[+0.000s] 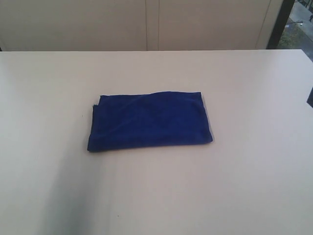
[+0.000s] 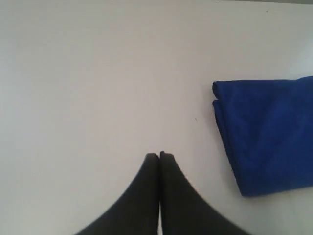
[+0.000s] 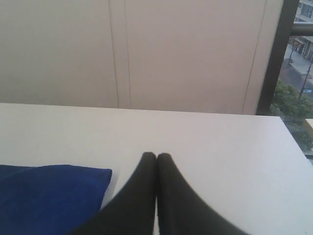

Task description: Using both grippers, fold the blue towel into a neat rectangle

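Note:
The blue towel (image 1: 150,121) lies folded into a flat rectangle in the middle of the white table (image 1: 244,186); its layered edge shows on the left side. Only a small dark piece of my right arm appears in the exterior view, at the right edge. In the left wrist view my left gripper (image 2: 159,155) is shut, jaws pressed together with nothing between them, over bare table and apart from the towel's folded end (image 2: 266,134). In the right wrist view my right gripper (image 3: 156,155) is likewise shut and empty, beside a corner of the towel (image 3: 49,198) without touching it.
Beige wall panels (image 1: 146,24) rise behind the table's far edge. A dark window frame (image 3: 274,58) stands at the back right, with an outdoor street view beyond it. A soft shadow (image 1: 73,196) falls on the table's near left.

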You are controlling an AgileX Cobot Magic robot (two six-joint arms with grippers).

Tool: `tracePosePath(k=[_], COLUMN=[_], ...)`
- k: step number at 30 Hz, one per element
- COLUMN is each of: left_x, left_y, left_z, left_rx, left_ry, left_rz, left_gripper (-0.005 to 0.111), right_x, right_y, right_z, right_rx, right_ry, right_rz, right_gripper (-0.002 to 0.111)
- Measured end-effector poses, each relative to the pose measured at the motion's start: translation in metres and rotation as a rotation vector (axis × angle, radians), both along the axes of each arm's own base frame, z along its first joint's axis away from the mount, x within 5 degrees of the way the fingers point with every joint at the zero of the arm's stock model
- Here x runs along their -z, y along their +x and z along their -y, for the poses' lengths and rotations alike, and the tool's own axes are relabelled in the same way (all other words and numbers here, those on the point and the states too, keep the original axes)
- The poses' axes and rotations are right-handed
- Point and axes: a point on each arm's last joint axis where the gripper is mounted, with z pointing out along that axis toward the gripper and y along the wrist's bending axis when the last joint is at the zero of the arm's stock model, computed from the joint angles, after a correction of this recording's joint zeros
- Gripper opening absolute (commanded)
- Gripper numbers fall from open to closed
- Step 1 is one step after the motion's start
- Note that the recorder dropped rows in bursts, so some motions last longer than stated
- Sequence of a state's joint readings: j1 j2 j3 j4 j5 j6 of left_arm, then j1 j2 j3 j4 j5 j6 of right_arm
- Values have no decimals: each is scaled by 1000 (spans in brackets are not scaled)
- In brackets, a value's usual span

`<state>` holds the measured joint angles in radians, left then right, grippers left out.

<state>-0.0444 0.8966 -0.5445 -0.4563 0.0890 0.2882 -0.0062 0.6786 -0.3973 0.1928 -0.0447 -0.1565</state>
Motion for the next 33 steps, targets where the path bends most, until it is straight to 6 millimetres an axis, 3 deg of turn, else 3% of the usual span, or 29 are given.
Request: tracePosePath(k=[12, 19, 24, 33], left_x=[1, 1, 1, 1], left_y=[0, 0, 0, 0], left_z=[0, 0, 0, 0], left_rx=[3, 3, 3, 3], left_ry=[1, 1, 1, 1], left_rz=[-7, -7, -7, -7], left_gripper=[0, 0, 0, 0], right_x=[1, -16, -27, -34], right_y=[-2, -27, -47, -63], right_z=[-1, 0, 11, 15], right_rx=[-6, 0, 110, 188], right_ry=[1, 0, -13, -30], right_rz=[-19, 107, 209, 286], right_gripper=[0, 0, 0, 0])
